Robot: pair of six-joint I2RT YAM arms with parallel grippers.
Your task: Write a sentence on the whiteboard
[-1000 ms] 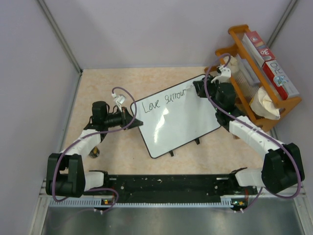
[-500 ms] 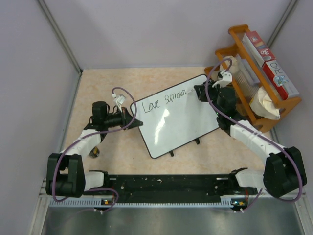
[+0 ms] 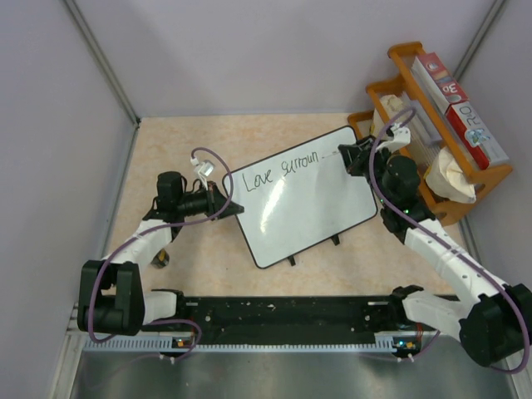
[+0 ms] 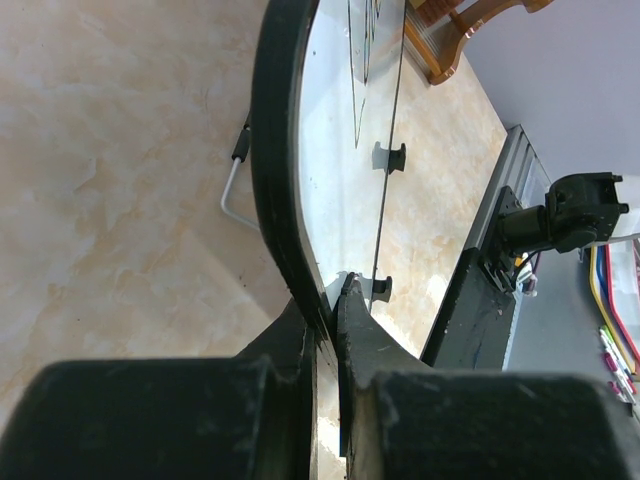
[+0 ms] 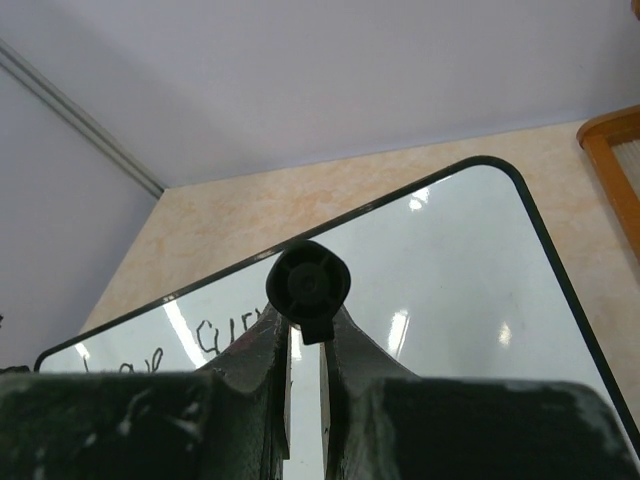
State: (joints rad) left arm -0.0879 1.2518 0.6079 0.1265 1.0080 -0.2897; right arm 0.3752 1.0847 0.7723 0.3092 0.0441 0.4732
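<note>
Beige, marbled bench (image 3: 183, 141). A whiteboard (image 3: 303, 204) sits askew near its middle, with handwriting along the far edge and small feet on the near edge. An orange wooden rack (image 3: 478, 174) stands in the far right corner.

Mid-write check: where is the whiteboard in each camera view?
Top external: the whiteboard lies centre, askew.
Left wrist: the whiteboard edge-on, running up from the left tool that pinches its frame.
Right wrist: the whiteboard across the middle, behind the marker.
Shared landmark: the orange wooden rack.
</note>
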